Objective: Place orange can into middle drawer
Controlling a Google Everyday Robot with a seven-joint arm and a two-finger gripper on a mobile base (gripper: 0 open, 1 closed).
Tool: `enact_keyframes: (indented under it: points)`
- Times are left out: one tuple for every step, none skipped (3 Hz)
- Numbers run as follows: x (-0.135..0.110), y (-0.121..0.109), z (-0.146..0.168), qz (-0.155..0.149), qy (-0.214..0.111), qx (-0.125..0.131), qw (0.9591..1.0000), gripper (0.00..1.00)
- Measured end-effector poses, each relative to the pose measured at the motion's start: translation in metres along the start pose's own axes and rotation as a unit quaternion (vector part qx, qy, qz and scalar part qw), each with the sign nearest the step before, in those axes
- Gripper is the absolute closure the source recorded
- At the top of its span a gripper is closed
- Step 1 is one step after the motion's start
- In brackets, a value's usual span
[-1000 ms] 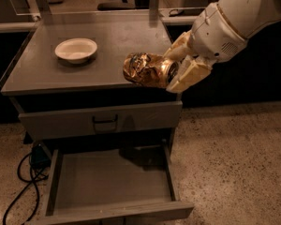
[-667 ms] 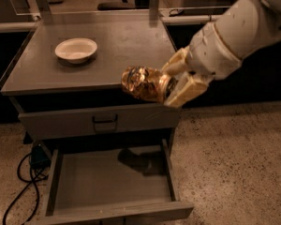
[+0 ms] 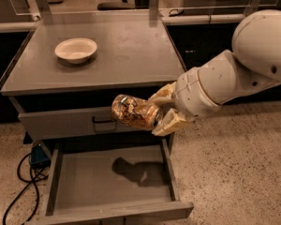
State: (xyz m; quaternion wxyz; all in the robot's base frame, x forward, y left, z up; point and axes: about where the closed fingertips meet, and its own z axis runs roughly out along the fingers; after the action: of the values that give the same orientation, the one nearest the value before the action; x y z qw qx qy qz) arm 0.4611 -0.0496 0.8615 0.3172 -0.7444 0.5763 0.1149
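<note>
Occlusions and crops, can held above the open drawer.
The gripper (image 3: 156, 116), right of centre over the middle drawer (image 3: 84, 184), clasps and hides the orange can's (image 3: 133, 111) right end; arm (image 3: 253, 55) cropped at right edge, drawer's near front at bottom edge.

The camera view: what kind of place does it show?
Probably an office or lab workroom: a grey drawer cabinet, speckled hard floor, loose cables. The gripper holds the orange can above the open middle drawer.
</note>
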Motion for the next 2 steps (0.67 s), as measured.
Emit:
enact_keyframes:
  points:
    - [0.008, 0.002, 0.004, -0.001, 0.004, 0.009, 0.9999, 1.00]
    - [0.039, -0.006, 0.045, -0.020, 0.007, 0.019, 0.9996, 1.00]
